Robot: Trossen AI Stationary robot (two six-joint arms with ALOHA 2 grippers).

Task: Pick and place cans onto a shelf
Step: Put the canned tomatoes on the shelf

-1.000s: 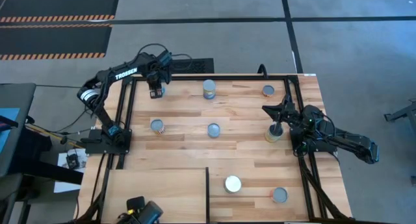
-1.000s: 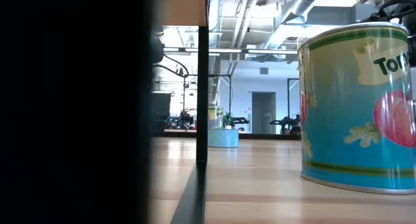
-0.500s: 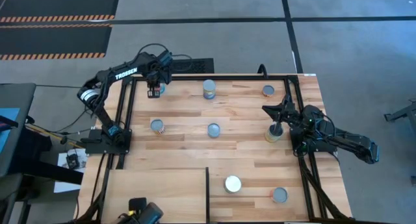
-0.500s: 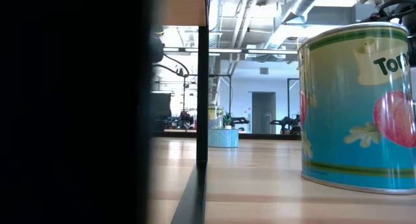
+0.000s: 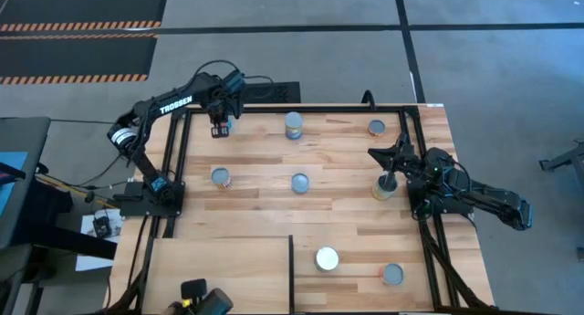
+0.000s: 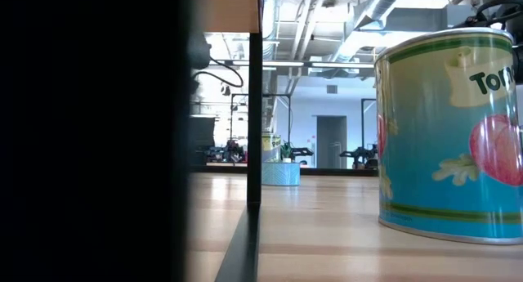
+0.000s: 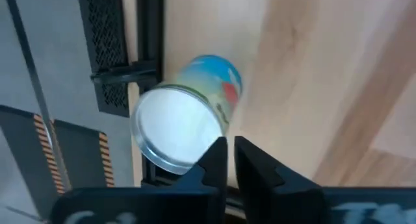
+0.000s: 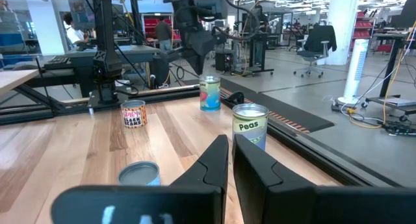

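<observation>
Several cans stand on the plank table. One blue-labelled can [image 7: 195, 107] with a white top is at the far left corner [image 5: 226, 126], also seen from the side [image 8: 209, 94]. My left gripper [image 7: 229, 152] points down right beside this can's top, its fingers almost together with nothing between them [image 5: 219, 130]. My right gripper [image 8: 231, 152] rests level at the table's right side [image 5: 374, 152], fingers close together and empty. The shelf [image 5: 219, 269], a pale panel with a dark edge [image 5: 291, 269], lies at the near left. My left gripper comes from above. The outer side of one finger [image 7: 216, 160] lies at the rim of the can's top [image 7: 209, 141]. Whether they touch, I cannot tell. The can is not between the fingers.
Other cans: a Peas can [image 5: 294, 125], one at the far right [image 5: 377, 128], two mid-table [image 5: 220, 176] [image 5: 299, 183], one under my right arm [image 5: 383, 189], two near the front [image 5: 327, 258] [image 5: 392, 274]. A black frame rail [image 5: 187, 151] borders the table's left.
</observation>
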